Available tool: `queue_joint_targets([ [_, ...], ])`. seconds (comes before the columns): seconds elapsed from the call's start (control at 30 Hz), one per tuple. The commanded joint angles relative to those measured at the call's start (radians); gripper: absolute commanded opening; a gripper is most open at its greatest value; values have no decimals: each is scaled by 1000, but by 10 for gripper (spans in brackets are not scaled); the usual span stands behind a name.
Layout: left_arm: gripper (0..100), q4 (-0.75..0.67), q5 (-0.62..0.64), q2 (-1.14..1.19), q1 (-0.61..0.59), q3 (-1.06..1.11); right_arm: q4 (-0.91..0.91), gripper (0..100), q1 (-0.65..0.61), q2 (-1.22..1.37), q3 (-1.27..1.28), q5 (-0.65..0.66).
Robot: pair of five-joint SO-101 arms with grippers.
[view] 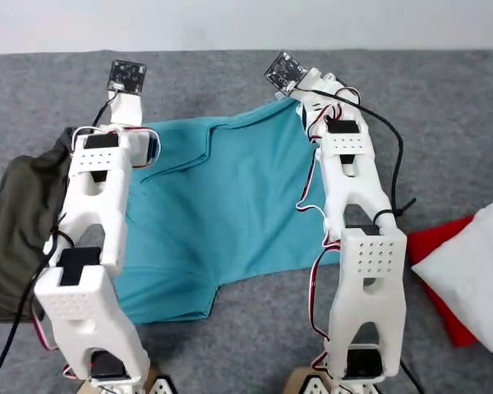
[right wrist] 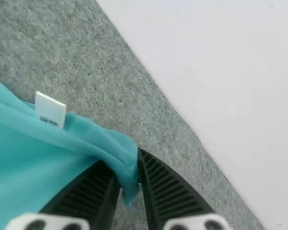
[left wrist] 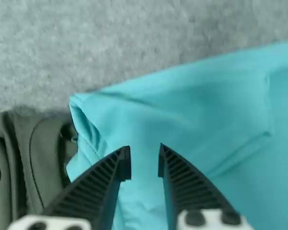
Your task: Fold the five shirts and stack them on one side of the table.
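A teal shirt (view: 222,213) lies spread across the middle of the grey table, one sleeve folded in near its far edge. My left gripper (left wrist: 144,165) hovers over the shirt's far left corner (left wrist: 86,120), its fingers slightly open with nothing between them. My right gripper (right wrist: 128,167) is shut on the hem at the shirt's far right corner (right wrist: 122,153), close to a white tag (right wrist: 50,110). A dark olive shirt (view: 20,222) lies bunched at the left edge of the table, touching the teal shirt's left side (left wrist: 33,158).
A white shirt (view: 472,271) lies over a red one (view: 440,246) at the right edge of the table. The grey table (view: 444,131) ends at a white wall (right wrist: 221,72) just beyond the right gripper. Both arm bases stand at the near edge.
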Motion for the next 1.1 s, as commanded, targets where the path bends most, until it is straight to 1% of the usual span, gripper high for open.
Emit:
queue_joint_targets([
  [0.0,109,75,-66,26,2,-79,-7,9,-2,-7,-61,9],
  [0.1,110,143,-81,103,5,-163,-7,9,1,-7,-61,9],
  [0.2,141,227,-80,195,2,-291,-7,9,8,-7,-61,6],
  [0.47,148,640,-80,474,0,-788,-7,9,19,-7,-61,6],
  [0.63,148,832,-78,634,-8,-1075,-7,9,21,-7,-61,6],
  [0.77,132,928,-78,732,-11,-1264,-7,9,19,-7,-61,6],
  [0.93,0,951,-80,778,-11,-1406,-7,9,18,-7,-61,6],
  [1.07,2,951,-80,778,-5,-1432,-7,9,16,-7,-61,8],
])
